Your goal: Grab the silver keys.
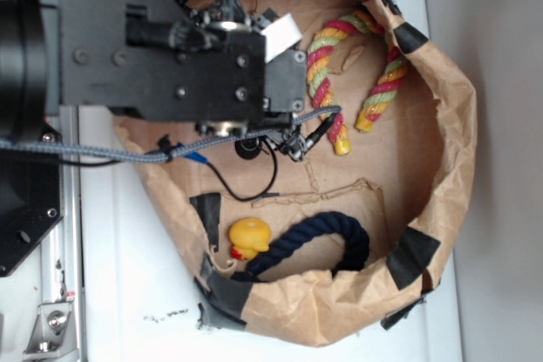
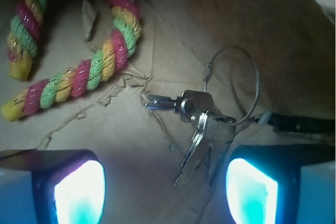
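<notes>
Jaws (image 2: 165,187): I see them spread apart in the wrist view, with nothing pinched; the two fingers (image 2: 79,187) glow blue-white at the lower left and lower right corners.
Silver keys (image 2: 202,129): they lie flat on the brown paper, in the gap ahead of the jaws but closer to the right finger; the blade tips point back toward the jaws and reach near the inner edge of that finger. I cannot tell if they touch it.
Wire ring (image 2: 236,85): a thin loop on the far side of the keys from the jaws, lying on the paper.
Small clip (image 2: 157,102): a dark metal piece on the bunch, pointing to the left of the keys.
Coloured rope (image 2: 79,72): a red, green and yellow twisted rope, curved, well ahead and to the left of the jaws, apart from the keys.
Paper bag (image 1: 441,125): a brown bag with rolled walls and black tape patches; it holds all the things, and it stands on the white tabletop (image 1: 136,294).
Dark blue rope (image 1: 327,235): bent in an arch near the bag's wall, away from the jaws in the exterior view.
Yellow duck (image 1: 249,237): just beside one end of the dark blue rope.
Arm (image 1: 153,48): from the exterior view the black body covers the jaws and the keys, so I cannot see them there.
</notes>
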Robot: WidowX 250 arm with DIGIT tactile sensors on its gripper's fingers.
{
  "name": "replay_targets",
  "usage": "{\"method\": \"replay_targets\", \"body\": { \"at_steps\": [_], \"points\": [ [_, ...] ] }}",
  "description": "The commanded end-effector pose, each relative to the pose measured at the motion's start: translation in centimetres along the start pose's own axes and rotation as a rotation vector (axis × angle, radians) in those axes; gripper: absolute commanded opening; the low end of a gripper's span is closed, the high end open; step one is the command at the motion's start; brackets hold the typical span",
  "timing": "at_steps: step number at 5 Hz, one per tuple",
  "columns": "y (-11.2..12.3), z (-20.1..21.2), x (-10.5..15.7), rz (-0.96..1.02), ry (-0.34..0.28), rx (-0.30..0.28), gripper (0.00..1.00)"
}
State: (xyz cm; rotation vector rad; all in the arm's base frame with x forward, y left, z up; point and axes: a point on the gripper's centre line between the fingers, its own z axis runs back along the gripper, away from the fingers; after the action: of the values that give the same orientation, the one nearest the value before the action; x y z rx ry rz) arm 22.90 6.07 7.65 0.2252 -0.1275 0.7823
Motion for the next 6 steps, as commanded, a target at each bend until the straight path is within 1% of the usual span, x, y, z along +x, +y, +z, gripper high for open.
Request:
{"method": "replay_targets", "body": {
  "at_steps": [1,2,4,5,6],
  "points": [
    [2.2,-1.1,1.1,-0.002,-0.092,0.042,1.0],
    [3.3,-1.5,0.9,0.0,-0.088,0.074,1.0],
    [4.1,-2.3,0.8,0.008,-0.08,0.095,1.0],
    [4.5,-2.9,0.9,0.016,-0.077,0.117,1.0],
    [4.5,-2.9,0.9,0.016,-0.077,0.117,1.0]
  ]
}}
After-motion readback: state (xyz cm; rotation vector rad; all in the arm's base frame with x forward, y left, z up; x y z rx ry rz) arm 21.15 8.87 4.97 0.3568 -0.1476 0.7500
